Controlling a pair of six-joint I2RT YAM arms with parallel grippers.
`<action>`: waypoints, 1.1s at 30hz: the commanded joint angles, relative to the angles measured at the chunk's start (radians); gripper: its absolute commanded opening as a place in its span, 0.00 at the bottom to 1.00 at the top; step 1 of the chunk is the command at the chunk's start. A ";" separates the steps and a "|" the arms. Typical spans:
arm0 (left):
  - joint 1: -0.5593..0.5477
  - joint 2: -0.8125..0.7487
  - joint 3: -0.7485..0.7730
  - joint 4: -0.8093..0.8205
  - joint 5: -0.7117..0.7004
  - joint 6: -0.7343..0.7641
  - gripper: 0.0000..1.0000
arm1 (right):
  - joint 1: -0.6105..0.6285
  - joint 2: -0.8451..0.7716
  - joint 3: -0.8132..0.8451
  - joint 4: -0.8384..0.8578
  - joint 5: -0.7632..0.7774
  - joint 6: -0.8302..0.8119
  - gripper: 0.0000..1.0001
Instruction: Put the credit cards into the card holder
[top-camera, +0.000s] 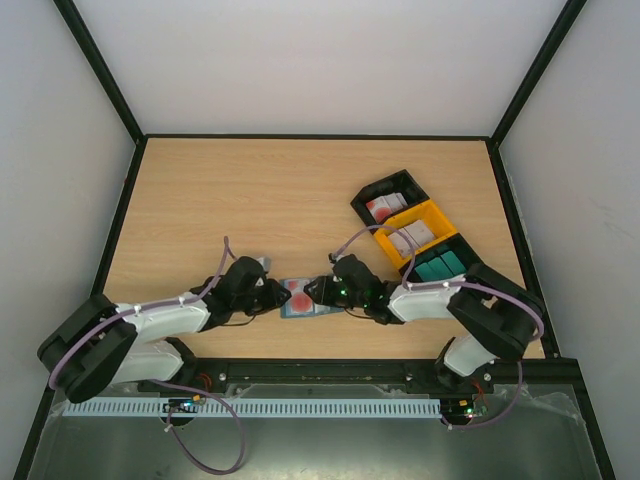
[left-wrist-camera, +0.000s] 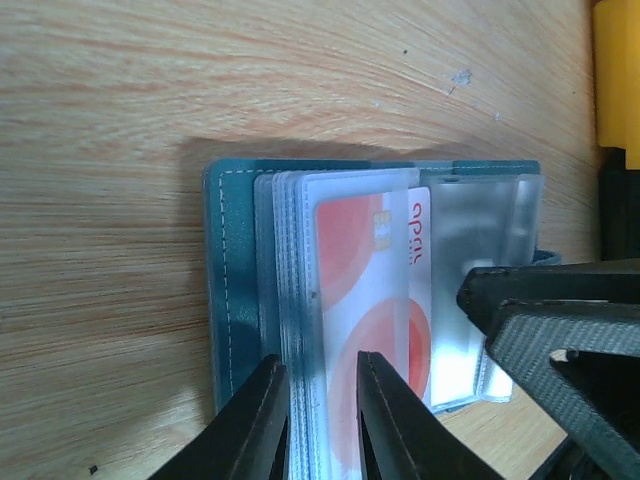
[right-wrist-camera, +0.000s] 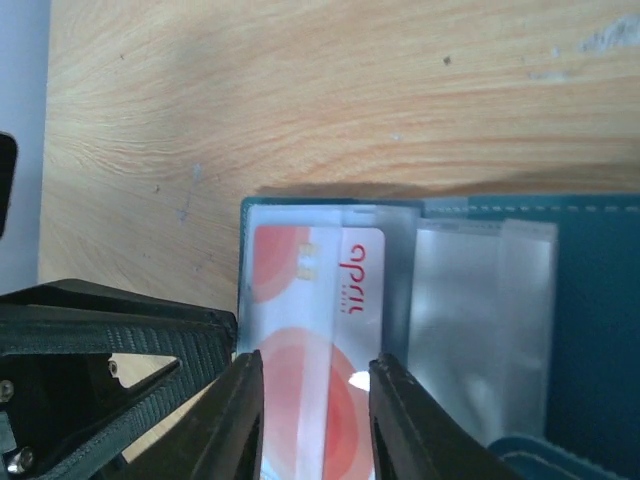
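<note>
The teal card holder (top-camera: 298, 299) lies open near the table's front, between my two grippers. In the left wrist view its teal cover (left-wrist-camera: 232, 290) is at the left, with a stack of clear sleeves beside it. A white credit card with red circles (left-wrist-camera: 365, 270) sits partly inside the top sleeve, and its lettered edge sticks out. My left gripper (left-wrist-camera: 325, 400) is open over the sleeve stack. My right gripper (right-wrist-camera: 316, 400) has its fingers apart over the same card (right-wrist-camera: 315, 290), one near each long edge. The teal cover also shows in the right wrist view (right-wrist-camera: 590, 320).
A three-bin tray stands at the right. One black bin (top-camera: 400, 185) holds a reddish card, its yellow bin (top-camera: 436, 218) holds white cards, and the other black bin (top-camera: 462, 247) holds teal wallets. The yellow bin's edge (left-wrist-camera: 615, 80) shows in the left wrist view. Black frame rails border the table.
</note>
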 joint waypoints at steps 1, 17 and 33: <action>-0.005 -0.027 -0.013 -0.011 -0.011 0.008 0.21 | 0.013 -0.065 0.050 -0.187 0.084 -0.050 0.31; -0.008 -0.014 -0.037 0.045 0.018 0.021 0.18 | 0.050 0.062 0.132 -0.264 0.012 -0.085 0.03; -0.022 -0.109 -0.012 -0.066 -0.071 0.027 0.30 | 0.051 0.103 0.126 -0.258 0.017 -0.071 0.02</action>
